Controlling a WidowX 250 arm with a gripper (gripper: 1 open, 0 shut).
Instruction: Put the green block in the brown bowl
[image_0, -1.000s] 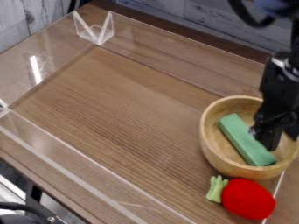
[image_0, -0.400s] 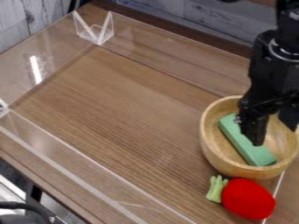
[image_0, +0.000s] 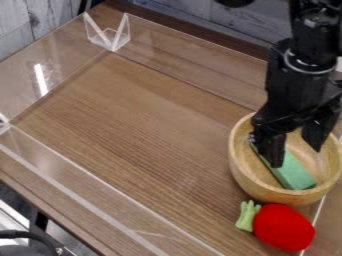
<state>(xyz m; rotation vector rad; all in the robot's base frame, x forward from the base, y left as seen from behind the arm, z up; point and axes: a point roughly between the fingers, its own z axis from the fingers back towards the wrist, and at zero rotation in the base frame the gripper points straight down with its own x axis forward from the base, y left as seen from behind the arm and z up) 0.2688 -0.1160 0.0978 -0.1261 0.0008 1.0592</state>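
Near the table's (image_0: 134, 110) right edge, your gripper (image_0: 294, 150) hangs with its fingers spread and empty just above the green block (image_0: 299, 172), which lies inside the brown bowl (image_0: 250, 172), long axis running diagonally toward the near-right corner.

Light: even, soft daylight across the wooden desk (image_0: 134, 120).
Glare: white glints on the clear wall (image_0: 60, 70) left of the desk.
Sharpness: low-resolution, grainy, edges slightly soft throughout.
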